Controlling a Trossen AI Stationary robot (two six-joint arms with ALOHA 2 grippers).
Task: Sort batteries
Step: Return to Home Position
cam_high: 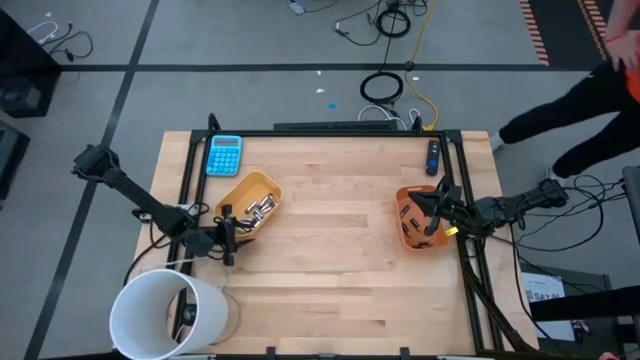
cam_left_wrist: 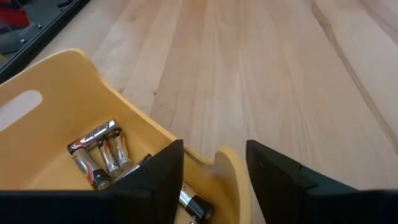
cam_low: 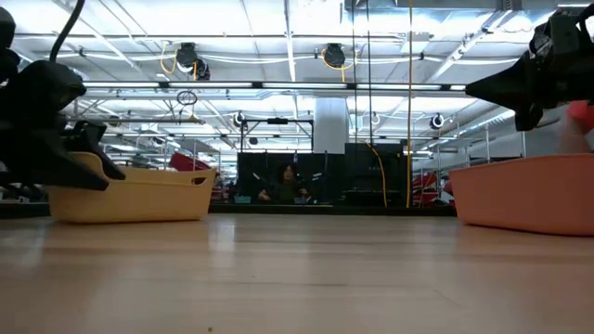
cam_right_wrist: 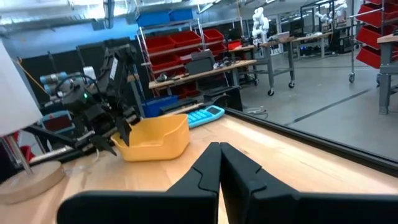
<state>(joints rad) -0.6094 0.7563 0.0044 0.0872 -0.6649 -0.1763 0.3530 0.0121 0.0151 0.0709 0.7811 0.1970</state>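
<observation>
Silvery-grey and darker batteries (cam_left_wrist: pixel 99 152) lie in a heap on the floor of the yellow tray (cam_high: pixel 250 200), and one more battery (cam_left_wrist: pixel 193 202) lies near my left fingers. My left gripper (cam_left_wrist: pixel 214 149) is open at the tray's near-left corner (cam_high: pixel 228 228). One finger is inside the wall and one outside, with the rim (cam_left_wrist: pixel 227 165) between them. My right gripper (cam_right_wrist: pixel 219 149) is shut with nothing showing between its fingers. It hangs above the orange tray (cam_high: pixel 415 220), raised over the rim in the low view (cam_low: pixel 534 88).
A blue calculator (cam_high: pixel 224 155) lies at the far left of the table. A dark small device (cam_high: pixel 433 157) lies at the far right. A white bucket (cam_high: pixel 170 310) stands at the near left corner. Bare wood (cam_high: pixel 335 230) stretches between the two trays. A person (cam_high: pixel 590 95) stands beyond the far right corner.
</observation>
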